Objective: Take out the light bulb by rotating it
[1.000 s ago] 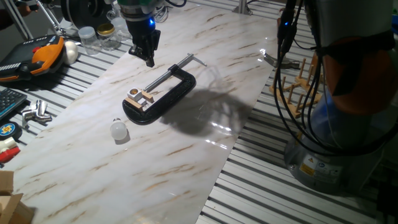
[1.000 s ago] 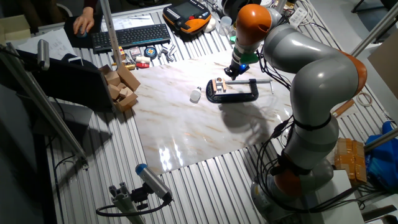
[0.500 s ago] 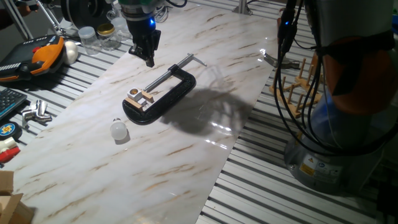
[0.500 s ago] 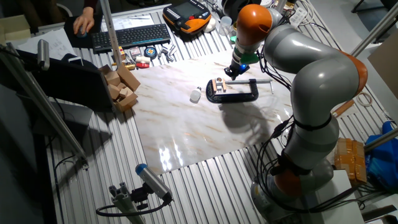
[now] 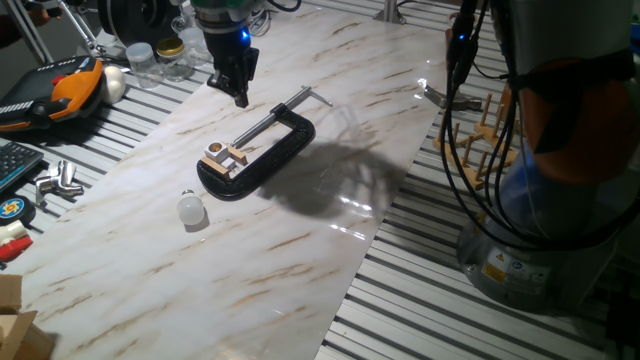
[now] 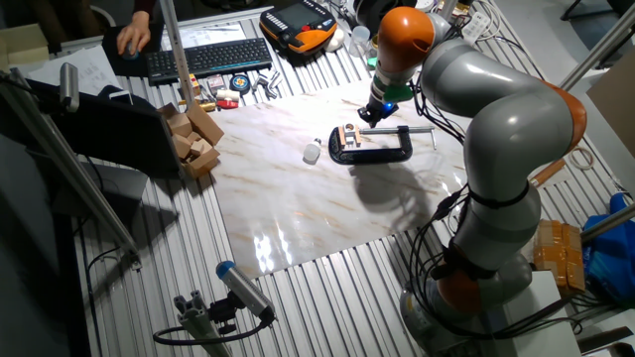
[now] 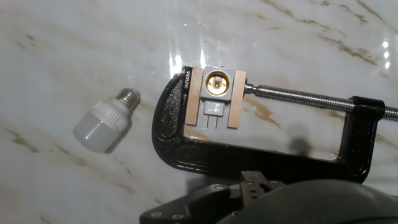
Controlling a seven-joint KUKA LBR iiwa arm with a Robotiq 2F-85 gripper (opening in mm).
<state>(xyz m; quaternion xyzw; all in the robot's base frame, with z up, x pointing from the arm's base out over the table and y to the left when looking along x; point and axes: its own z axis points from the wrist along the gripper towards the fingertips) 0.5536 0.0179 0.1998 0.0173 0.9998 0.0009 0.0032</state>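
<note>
While the gripper (image 5: 240, 97) hangs over the far edge of the marble table (image 5: 300, 260) in one fixed view, the light bulb (image 5: 191, 208) lies on its side on the marble, near and to the left of the black C-clamp (image 5: 262, 150), well apart from the fingers. The bulb is already out of the socket block (image 5: 222, 157) held in the clamp. Its base shows only as a small dark stub at the top of the globe, so its long axis is hard to read here. The fingers taper to one dark tip and look closed with nothing between them, though I would not swear to it at this size.

From the other fixed view, the gripper (image 6: 368, 115) sits just beyond the clamp (image 6: 373, 145), and the bulb (image 6: 312, 152) lies on the far side of the clamp from the arm's base, just beside its curved end.

Looking along the fingers, the hand view settles the axis: the bulb (image 7: 103, 121) lies diagonally, its metal screw base up and right towards the clamp (image 7: 261, 143), its white globe down and left. The brass-lined socket (image 7: 216, 83) stands empty. Only the dark hand body shows at the bottom edge, so the fingertips cannot be judged from it.
</note>
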